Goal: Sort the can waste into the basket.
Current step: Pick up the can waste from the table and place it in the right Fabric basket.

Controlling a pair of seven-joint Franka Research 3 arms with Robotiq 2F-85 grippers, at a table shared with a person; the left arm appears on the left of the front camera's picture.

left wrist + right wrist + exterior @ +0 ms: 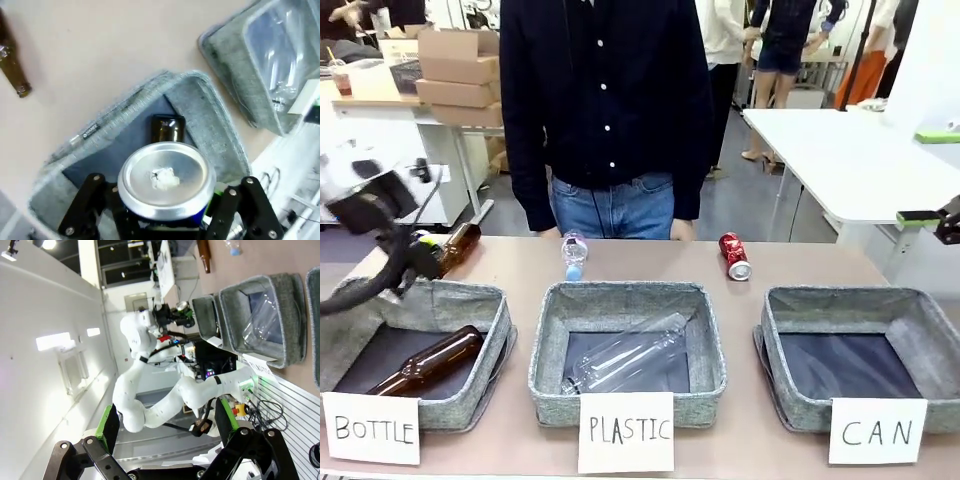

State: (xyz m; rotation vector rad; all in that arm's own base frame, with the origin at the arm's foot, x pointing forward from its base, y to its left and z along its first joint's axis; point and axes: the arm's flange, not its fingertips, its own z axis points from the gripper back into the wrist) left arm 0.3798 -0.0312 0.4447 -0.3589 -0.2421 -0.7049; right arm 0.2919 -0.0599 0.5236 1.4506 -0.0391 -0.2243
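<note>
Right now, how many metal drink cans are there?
2. The dented red can lies on the table near the person; the silver-ended can is clamped in the left gripper over the BOTTLE basket.

Our left pincer (165, 210) is clamped tight, its 2 black fingers (85, 205) pressed to the sides of a silver-ended can (165, 175), aimed downward. From the front, our left arm (370, 210) shows blurred and low at the far left. Our right pincer (167, 427) is spread wide, with the 2 green pads (107, 422) bare and nothing between them. It is rolled sideways and faces our bent white left arm.
</note>
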